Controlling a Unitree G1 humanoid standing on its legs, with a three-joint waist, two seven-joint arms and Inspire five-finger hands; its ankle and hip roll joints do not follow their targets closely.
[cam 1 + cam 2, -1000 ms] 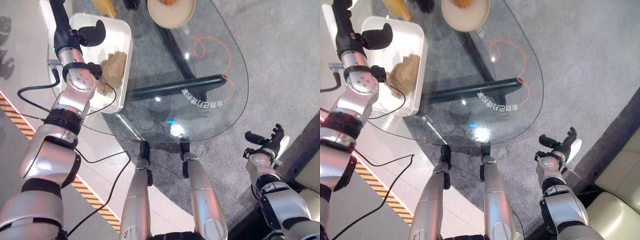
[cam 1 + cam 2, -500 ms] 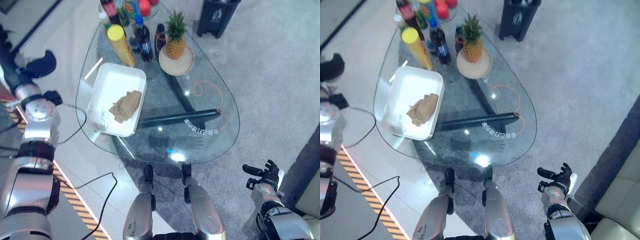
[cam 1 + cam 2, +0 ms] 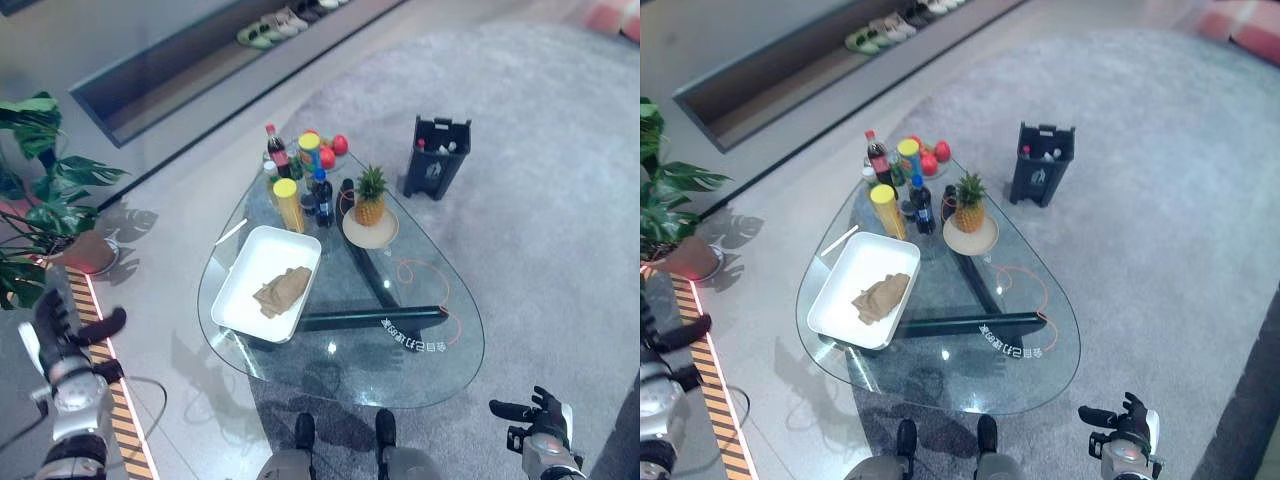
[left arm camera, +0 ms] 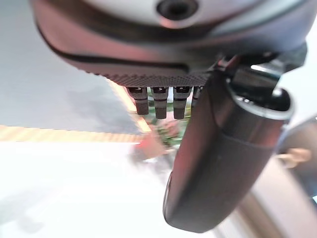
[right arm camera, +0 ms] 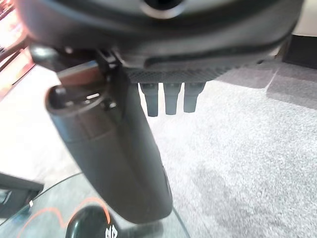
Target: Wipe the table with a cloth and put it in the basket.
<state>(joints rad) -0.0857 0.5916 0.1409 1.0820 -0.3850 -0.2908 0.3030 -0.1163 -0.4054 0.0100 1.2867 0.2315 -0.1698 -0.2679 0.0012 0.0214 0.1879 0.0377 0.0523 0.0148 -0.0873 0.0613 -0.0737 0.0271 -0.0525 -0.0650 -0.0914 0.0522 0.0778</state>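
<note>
Left eye view looks down on a glass table (image 3: 440,360) that stands on a grey carpet (image 3: 560,230). A white basket (image 3: 240,290), shaped like a shallow tray, sits on the table's left part, and the brown cloth (image 3: 282,291) lies crumpled inside it, toward its right wall. Beyond the basket stand a yellow canister (image 3: 289,204), dark bottles (image 3: 320,196) and red fruit (image 3: 331,149), and a pineapple (image 3: 370,196) rests on a round plate (image 3: 371,232). An orange cord (image 3: 432,290) loops on the glass near the table's right edge. A dark bin (image 3: 437,157) stands on the carpet past the table, and a potted plant (image 3: 40,200) stands on the floor at far left.

The left hand (image 3: 62,325) is held high at the left, well apart from the table, its fingers straight and empty with the thumb spread. The right hand (image 3: 535,413) hangs low at the right, also away from the table; its fingers are relaxed and hold nothing, as the right wrist view (image 5: 171,96) shows too.
</note>
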